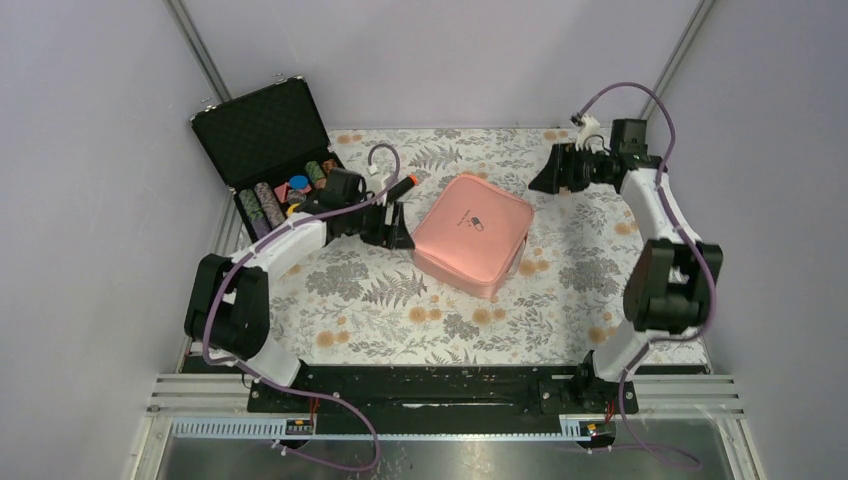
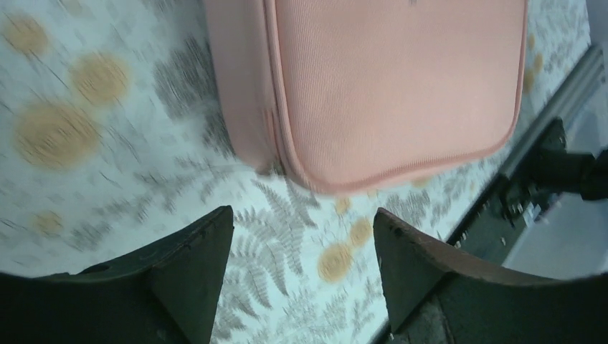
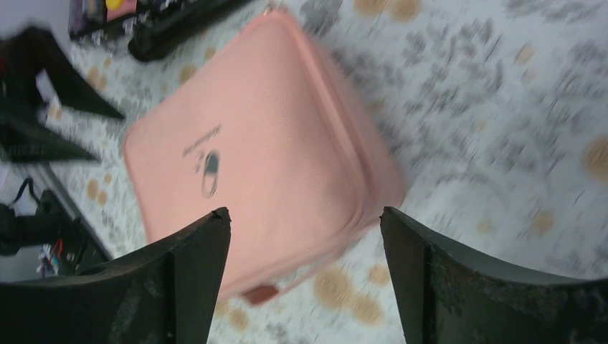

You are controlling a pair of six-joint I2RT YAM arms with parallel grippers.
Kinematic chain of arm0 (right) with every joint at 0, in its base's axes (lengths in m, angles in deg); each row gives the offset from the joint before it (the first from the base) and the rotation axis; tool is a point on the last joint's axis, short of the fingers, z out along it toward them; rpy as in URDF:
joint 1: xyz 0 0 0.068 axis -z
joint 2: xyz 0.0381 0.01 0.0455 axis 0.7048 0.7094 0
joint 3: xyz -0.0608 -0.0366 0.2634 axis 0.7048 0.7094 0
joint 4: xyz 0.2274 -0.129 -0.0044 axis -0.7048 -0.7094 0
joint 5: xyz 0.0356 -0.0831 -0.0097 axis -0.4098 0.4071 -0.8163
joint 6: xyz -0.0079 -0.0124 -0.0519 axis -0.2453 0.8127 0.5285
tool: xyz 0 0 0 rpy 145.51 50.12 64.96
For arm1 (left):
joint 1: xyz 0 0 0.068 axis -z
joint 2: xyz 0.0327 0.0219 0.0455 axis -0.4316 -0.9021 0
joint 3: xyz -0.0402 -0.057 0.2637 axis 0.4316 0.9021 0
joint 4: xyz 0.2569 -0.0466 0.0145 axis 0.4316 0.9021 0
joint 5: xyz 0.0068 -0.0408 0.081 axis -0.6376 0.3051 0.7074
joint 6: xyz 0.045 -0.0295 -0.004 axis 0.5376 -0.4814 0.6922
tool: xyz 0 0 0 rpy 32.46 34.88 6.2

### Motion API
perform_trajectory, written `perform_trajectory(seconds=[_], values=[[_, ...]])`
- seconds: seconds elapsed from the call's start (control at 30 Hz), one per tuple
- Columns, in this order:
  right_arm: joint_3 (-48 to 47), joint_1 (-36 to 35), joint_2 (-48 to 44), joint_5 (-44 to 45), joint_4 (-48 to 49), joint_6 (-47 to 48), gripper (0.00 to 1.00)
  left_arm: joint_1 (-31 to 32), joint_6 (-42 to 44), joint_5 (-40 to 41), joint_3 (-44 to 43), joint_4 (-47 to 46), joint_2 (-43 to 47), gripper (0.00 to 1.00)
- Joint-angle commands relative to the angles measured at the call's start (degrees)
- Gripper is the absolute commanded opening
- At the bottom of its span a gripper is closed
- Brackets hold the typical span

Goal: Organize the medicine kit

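Note:
The pink medicine kit lies zipped shut in the middle of the floral cloth, its pill logo on top. It also shows in the left wrist view and in the right wrist view. My left gripper is open and empty, just left of the pouch and apart from it; in its wrist view only cloth lies between the jaws. My right gripper is open and empty, raised to the upper right of the pouch; in its wrist view it looks down on the pouch's top.
A black hard case with poker chips stands open at the back left, close behind my left arm. An orange-tipped black marker lies by the left gripper. The floral cloth covers the table. A metal rail runs along the near edge.

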Motion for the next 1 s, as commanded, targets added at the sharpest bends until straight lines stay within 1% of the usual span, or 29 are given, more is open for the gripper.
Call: perform_trajectory(seconds=[0.0,0.07,0.13,0.2,0.3,0.43,0.5,0.6,0.73,0.87,0.97], values=[[-10.6,0.0,13.0,-2.0,8.1,-6.8,0.83,0.5,-4.2,-7.5,8.5,-4.5,6.6,0.71],[-13.1,-0.4,17.8,-3.6,10.4,-10.1,0.83,2.3,-5.8,-7.8,11.7,-8.0,7.8,0.71],[-14.4,-1.1,21.5,-4.6,13.2,-11.3,0.82,4.3,-6.0,-7.1,11.8,-9.1,7.0,0.71],[-15.6,-1.9,23.8,-5.3,15.1,-11.6,0.82,6.3,-6.1,-6.5,9.8,-9.2,4.4,0.71],[-17.2,-3.3,25.6,-6.9,15.7,-14.5,0.82,8.7,-6.2,-5.5,4.6,-7.9,-0.8,0.70],[-15.6,-4.6,24.8,-10.1,15.3,-16.5,0.82,9.3,-5.1,-3.2,-2.3,-6.1,-7.1,0.69],[-13.1,-5.0,23.6,-11.9,15.3,-17.2,0.82,9.3,-3.7,-2.2,-4.7,-5.6,-9.8,0.69],[-6.5,-5.1,20.8,-14.1,15.0,-17.4,0.81,9.3,-2.0,-1.9,-8.5,-4.1,-12.9,0.69],[1.2,-4.4,14.7,-13.8,10.9,-12.5,0.81,9.2,0.7,-0.7,-11.6,0.3,-14.0,0.69],[3.1,-1.6,6.5,-9.5,3.6,-3.3,0.82,8.1,5.4,-1.7,-8.1,6.4,-8.4,0.70],[2.9,-0.3,0.0,-5.5,-1.3,3.0,0.84,4.8,10.9,-3.2,-3.7,10.3,-1.2,0.72]])
